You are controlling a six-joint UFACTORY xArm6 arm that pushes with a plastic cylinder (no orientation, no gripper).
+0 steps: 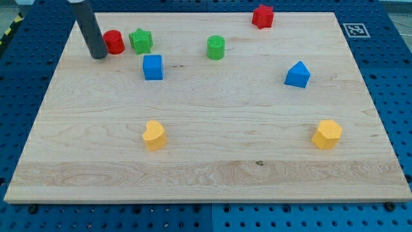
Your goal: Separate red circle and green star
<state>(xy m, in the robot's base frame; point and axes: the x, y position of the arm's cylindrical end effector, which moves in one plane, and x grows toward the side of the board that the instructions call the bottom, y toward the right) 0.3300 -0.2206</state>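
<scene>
My tip (99, 56) rests on the wooden bench (212, 161) near the view's top left corner, just to the left of the red circle (114, 42) and touching it or very nearly so; the rod rises from there up and to the view's left, out of the top edge. This arm carries no jaws, so the end effector is only that bare dark rod, holding nothing. The red circle stands just beside the green star (141, 40), which lies on its right, with a thin gap between them at most. Below and slightly right of the star sits a blue cube (152, 67), near it but apart. A green cylinder (216, 48) stands farther right along the top part of the bench, and a red star (262, 16) sits close to the top edge, right of centre. A blue block with a peaked top (297, 75) lies on the right side. Two yellow blocks occupy the lower half: a yellow heart (154, 135) left of centre and a yellow hexagon (327, 134) toward the right edge, well apart from each other.
</scene>
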